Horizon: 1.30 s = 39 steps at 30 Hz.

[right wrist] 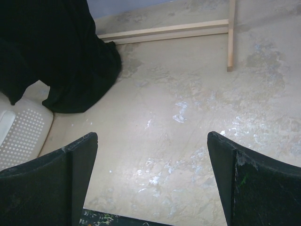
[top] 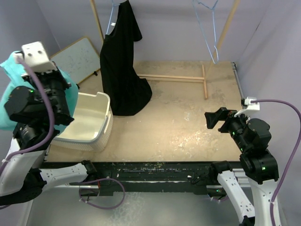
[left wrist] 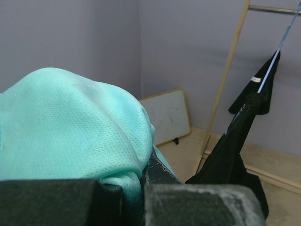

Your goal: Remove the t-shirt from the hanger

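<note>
Black is the t-shirt (top: pixel 120 70), and it hangs on the blue hanger (top: pixel 111 16) at the far left end of the wooden rack (top: pixel 171 77). Its long axis runs straight up and down, with the neck end at the hanger and the hem end pointing at the counter (top: pixel 188 122). One short sleeve juts out toward the right near the top. The lower part widens and its hem lies pooled on the counter, spreading a little toward the right, just beside the far right corner of the white basket (top: pixel 84 136); whether cloth and basket touch I cannot tell. A second, pale blue hanger (top: pixel 215 47) hangs bare at the right end of the rack, well apart from the shirt. A small whiteboard (top: pixel 77 56) leans against the back wall to the left of the shirt. The left tool (left wrist: pixel 134 200) is raised at the left edge, above and beside the basket. Its two dark fingers are drawn close together with a fold of teal mesh cloth (left wrist: pixel 70 127) pinched between them, and the rest of the cloth billows up over the tool. The right tool (right wrist: pixel 150 141) is well above the bare counter on the right, aimed toward the shirt's hem. Its fingers are spread wide and hold nothing.
</note>
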Each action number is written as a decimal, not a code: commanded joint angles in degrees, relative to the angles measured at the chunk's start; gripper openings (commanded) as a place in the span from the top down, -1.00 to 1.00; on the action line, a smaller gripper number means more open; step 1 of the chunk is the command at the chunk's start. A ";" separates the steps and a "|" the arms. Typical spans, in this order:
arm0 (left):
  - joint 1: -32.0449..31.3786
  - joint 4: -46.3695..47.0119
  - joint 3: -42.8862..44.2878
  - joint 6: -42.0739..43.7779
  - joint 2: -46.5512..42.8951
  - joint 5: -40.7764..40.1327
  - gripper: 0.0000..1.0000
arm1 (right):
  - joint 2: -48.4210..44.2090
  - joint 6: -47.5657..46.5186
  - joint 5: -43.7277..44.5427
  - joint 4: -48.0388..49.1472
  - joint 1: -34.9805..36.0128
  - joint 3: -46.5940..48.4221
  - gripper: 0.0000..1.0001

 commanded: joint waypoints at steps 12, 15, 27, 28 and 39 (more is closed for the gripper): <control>7.31 -42.64 -12.25 -39.39 1.79 14.34 1.00 | -0.88 -0.33 -1.88 1.32 -0.12 0.29 -1.00; 18.90 -33.77 -14.89 -30.89 1.52 29.95 1.00 | -0.81 -0.44 -1.94 1.39 -0.12 0.23 -1.00; 54.04 -32.03 -14.91 -37.68 7.59 62.48 1.00 | -1.40 -0.18 -1.91 1.76 -0.12 0.10 -1.00; 54.72 -32.04 -16.78 -39.21 6.87 62.14 1.00 | -1.49 -0.14 -1.93 1.88 -0.09 0.06 -1.00; 55.40 -19.31 -39.12 -42.50 -10.83 77.05 -0.99 | 2.74 -2.65 -10.74 5.25 -0.11 0.99 -0.90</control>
